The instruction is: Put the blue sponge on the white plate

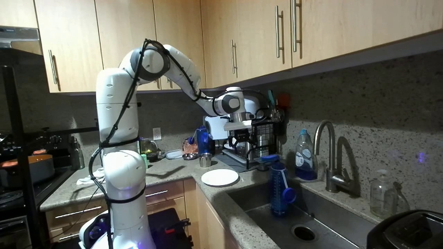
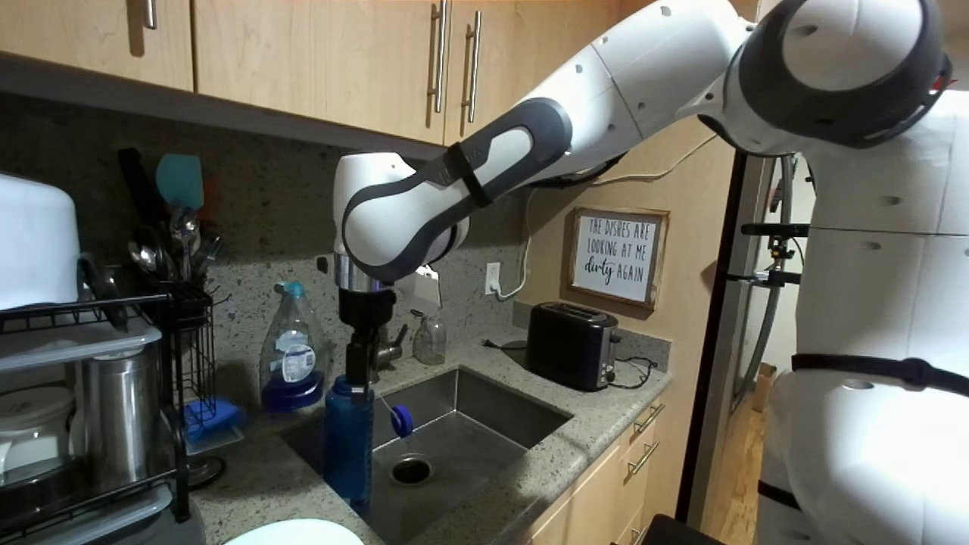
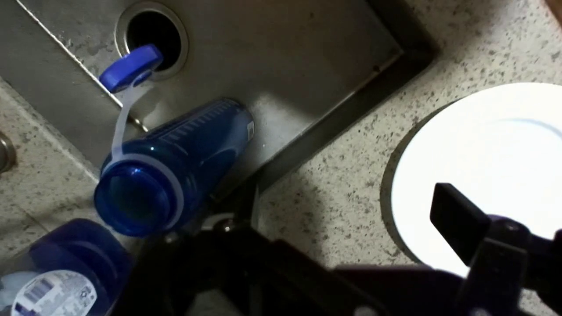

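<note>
“Two things worry me. The gripper has its jaws wide apart, nothing between them, and the sponge lies just beside the dish rack.”

“So it could snag the rack on the way down?”

“Perhaps. And a grip on only one edge could let something that soft slip.”

“What's in the way?”

“Probably the water bottle, upright in the sink, its cap dangling; a low sideways swing could tip it. The soap bottle stands near, too.”

“And the plate?”

“On the counter, near the sink; a release too early could land the sponge in there.”
</note>
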### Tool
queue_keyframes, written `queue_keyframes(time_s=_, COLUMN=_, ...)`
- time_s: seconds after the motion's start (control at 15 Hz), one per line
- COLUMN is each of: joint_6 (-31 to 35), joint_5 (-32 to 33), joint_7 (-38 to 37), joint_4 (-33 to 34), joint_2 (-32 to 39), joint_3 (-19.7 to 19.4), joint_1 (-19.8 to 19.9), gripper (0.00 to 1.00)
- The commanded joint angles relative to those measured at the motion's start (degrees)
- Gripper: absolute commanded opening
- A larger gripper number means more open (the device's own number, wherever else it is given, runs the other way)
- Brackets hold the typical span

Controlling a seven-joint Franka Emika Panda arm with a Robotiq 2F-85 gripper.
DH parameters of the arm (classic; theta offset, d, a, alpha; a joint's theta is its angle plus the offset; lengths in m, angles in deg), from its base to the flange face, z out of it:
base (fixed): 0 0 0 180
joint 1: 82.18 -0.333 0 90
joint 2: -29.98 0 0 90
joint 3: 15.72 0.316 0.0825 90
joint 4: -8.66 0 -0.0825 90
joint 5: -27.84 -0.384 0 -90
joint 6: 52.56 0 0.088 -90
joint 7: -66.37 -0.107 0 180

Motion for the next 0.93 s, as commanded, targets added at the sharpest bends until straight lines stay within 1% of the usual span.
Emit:
queue_keyframes(time_s=0.0, joint_6=1.16, joint_5=-3.18, joint_7=2.67, joint_4=9.4, joint_2=8.56, joint_3=0.49, joint_1=1.44, gripper=1.0)
queue_keyframes(time_s=0.13, joint_6=1.58, joint_5=-4.36, joint_7=3.43, joint_4=13.84, joint_2=12.27, joint_3=1.1, joint_1=2.04, gripper=1.0)
queue_keyframes(time_s=0.47, joint_6=1.77, joint_5=-2.92, joint_7=3.3, joint_4=24.65, joint_2=20.16, joint_3=1.96, joint_1=2.61, gripper=1.0)
queue_keyframes(time_s=0.53, joint_6=3.41, joint_5=-2.74, joint_7=1.85, joint_4=23.51, joint_2=19.9, joint_3=2.6, joint_1=1.75, gripper=1.0)
queue_keyframes(time_s=0.67, joint_6=4.74, joint_5=-3.77, joint_7=2.69, joint_4=25.61, joint_2=22.35, joint_3=3.81, joint_1=2.03, gripper=1.0)
queue_keyframes(time_s=0.87, joint_6=6.76, joint_5=-3.43, joint_7=3.12, joint_4=27.82, joint_2=25.72, joint_3=5.48, joint_1=1.78, gripper=1.0)
